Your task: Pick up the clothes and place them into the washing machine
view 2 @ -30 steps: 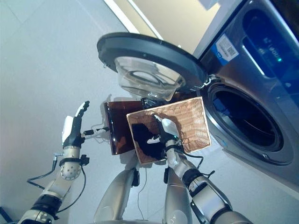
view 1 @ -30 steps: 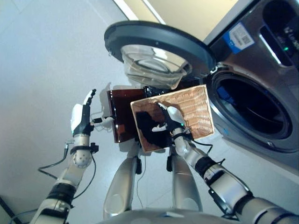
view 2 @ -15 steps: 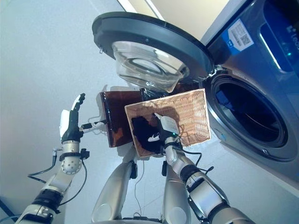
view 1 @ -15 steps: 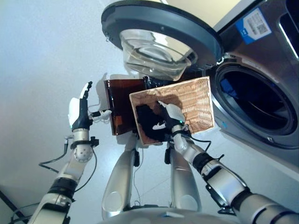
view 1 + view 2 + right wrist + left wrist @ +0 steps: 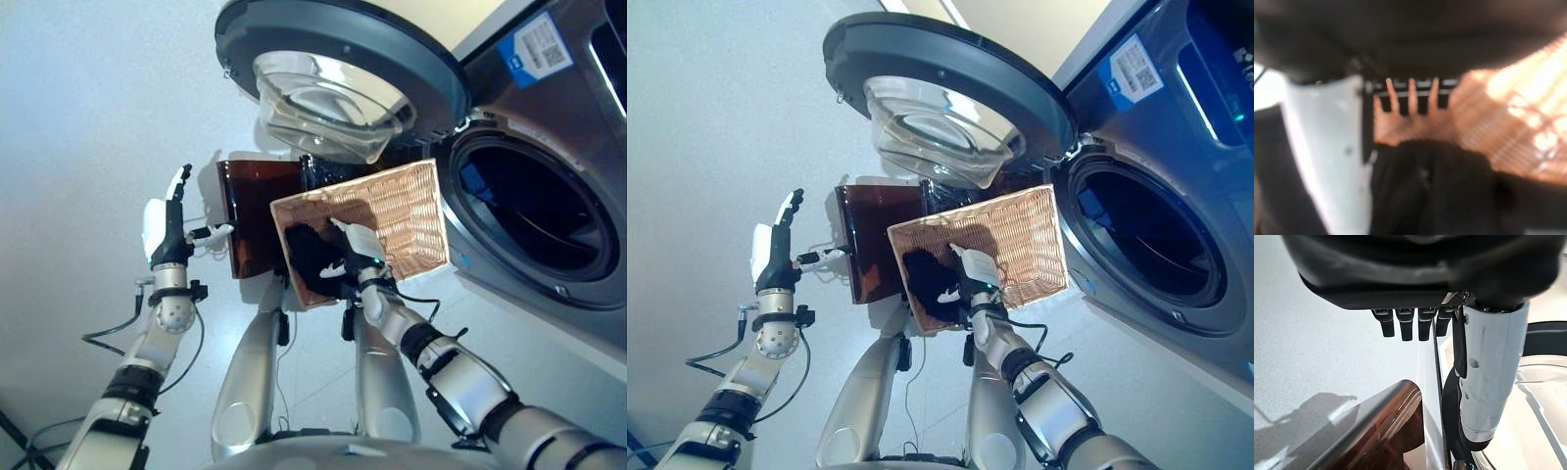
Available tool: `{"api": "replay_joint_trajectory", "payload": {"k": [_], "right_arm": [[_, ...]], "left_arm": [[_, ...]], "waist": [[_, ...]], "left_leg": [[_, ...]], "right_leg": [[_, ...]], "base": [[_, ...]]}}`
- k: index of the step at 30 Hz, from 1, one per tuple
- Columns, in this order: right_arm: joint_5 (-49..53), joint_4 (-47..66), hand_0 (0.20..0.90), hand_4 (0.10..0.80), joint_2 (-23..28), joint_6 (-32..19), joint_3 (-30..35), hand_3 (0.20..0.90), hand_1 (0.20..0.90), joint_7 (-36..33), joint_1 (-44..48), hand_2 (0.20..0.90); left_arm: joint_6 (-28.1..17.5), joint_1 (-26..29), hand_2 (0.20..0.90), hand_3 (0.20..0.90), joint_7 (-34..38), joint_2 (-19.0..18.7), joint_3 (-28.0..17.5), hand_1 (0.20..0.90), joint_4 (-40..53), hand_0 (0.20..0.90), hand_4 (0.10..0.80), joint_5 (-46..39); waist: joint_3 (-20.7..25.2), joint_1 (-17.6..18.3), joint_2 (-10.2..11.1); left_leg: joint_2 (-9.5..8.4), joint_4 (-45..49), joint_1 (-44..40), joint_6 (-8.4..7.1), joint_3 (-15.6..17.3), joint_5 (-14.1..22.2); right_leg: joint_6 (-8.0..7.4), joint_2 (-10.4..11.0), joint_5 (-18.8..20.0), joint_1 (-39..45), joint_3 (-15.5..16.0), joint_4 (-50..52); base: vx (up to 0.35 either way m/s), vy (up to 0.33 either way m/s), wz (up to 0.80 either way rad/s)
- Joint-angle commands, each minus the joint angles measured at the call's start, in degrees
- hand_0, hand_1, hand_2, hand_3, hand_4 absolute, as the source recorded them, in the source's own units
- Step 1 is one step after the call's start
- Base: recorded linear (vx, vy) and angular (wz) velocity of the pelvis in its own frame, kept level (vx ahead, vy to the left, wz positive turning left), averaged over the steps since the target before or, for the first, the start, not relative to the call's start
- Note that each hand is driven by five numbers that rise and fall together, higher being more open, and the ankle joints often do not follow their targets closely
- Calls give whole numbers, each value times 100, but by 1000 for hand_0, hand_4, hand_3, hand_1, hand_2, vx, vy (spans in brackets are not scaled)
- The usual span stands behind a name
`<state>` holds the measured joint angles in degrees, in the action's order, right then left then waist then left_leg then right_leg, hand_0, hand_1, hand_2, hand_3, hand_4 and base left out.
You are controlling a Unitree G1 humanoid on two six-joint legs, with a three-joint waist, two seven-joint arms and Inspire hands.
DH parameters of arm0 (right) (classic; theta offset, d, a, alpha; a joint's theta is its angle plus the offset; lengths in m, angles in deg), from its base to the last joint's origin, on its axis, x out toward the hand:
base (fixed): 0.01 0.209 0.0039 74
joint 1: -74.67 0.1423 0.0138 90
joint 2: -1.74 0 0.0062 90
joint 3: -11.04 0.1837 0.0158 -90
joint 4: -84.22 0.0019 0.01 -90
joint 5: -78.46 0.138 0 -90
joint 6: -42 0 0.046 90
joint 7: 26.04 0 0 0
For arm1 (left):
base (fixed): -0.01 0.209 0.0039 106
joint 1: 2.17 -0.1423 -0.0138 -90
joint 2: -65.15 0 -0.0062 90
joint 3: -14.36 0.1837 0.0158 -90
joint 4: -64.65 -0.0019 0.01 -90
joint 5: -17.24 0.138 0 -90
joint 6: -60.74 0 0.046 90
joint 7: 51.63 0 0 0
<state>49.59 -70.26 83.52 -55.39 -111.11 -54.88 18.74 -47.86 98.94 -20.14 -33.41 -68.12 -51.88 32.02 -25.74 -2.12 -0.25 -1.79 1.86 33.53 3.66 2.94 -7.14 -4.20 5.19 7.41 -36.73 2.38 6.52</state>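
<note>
The left hand [image 5: 167, 235] is raised over the pale floor [image 5: 78, 117], apart from everything; its fingers [image 5: 1403, 325] are straight and held side by side, the white-covered thumb [image 5: 214, 233] standing out toward a dark brown box [image 5: 257, 215] just beside it, holding nothing. That brown box stands on the floor under a woven wicker basket [image 5: 402, 211], which sits on top of it in front of the washing machine [image 5: 549, 147]. A black garment [image 5: 309, 257] lies bunched in the basket's near left corner. The right hand [image 5: 358, 250] is inside the basket, on the right edge of the black garment; in the right wrist view the fingers [image 5: 1410, 95] reach out straight and a little spread above the cloth, with the thumb [image 5: 1327, 147] beside it, and no cloth is seen pinched between them. Above the basket the machine's round door [image 5: 338, 59] stands swung open, its glass bowl [image 5: 328, 108] facing down toward the box and basket. To the right, the dark drum opening [image 5: 534, 220] is uncovered; what lies inside it cannot be made out.
</note>
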Motion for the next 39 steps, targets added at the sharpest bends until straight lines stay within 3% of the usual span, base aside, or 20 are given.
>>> {"api": "replay_joint_trajectory", "payload": {"k": [1,17,18,19,39], "right_arm": [[-302,-68,900,800,-315,63,-520,900,900,7,-328,900],[-643,164,900,800,-231,147,-783,900,900,-39,-215,900],[-657,152,469,492,-244,163,-786,469,469,-38,-194,469],[-680,136,200,300,-234,169,-786,200,200,-33,-194,200],[-771,43,200,300,-202,325,-609,200,200,-366,-141,200]], "left_arm": [[-190,-253,900,900,293,-265,-306,900,604,900,800,21],[-150,-120,900,900,345,-274,-218,900,710,900,800,-15],[-143,-119,900,900,349,-270,-220,900,711,900,800,-19],[-139,-127,900,900,344,-272,-230,900,728,900,800,-19],[-119,-123,900,900,416,-198,-224,900,609,900,800,-54]], "waist": [[144,-29,101],[-103,-9,144],[-95,-16,142],[-85,-18,141],[92,-21,93]], "left_leg": [[-197,468,605,-305,47,341],[-198,518,863,-321,-7,289],[-196,516,871,-322,-7,289],[-198,514,879,-325,-6,290],[-177,519,890,-288,30,356]], "right_leg": [[23,-64,295,-421,181,-292],[-8,-36,347,-628,274,-253],[-10,-35,348,-633,278,-256],[-11,-37,347,-637,278,-259],[-1,-46,282,-672,229,-246]], "base": [[0,0,0],[-2,-2,3],[18,-1,4],[0,0,0],[2,0,0]]}}
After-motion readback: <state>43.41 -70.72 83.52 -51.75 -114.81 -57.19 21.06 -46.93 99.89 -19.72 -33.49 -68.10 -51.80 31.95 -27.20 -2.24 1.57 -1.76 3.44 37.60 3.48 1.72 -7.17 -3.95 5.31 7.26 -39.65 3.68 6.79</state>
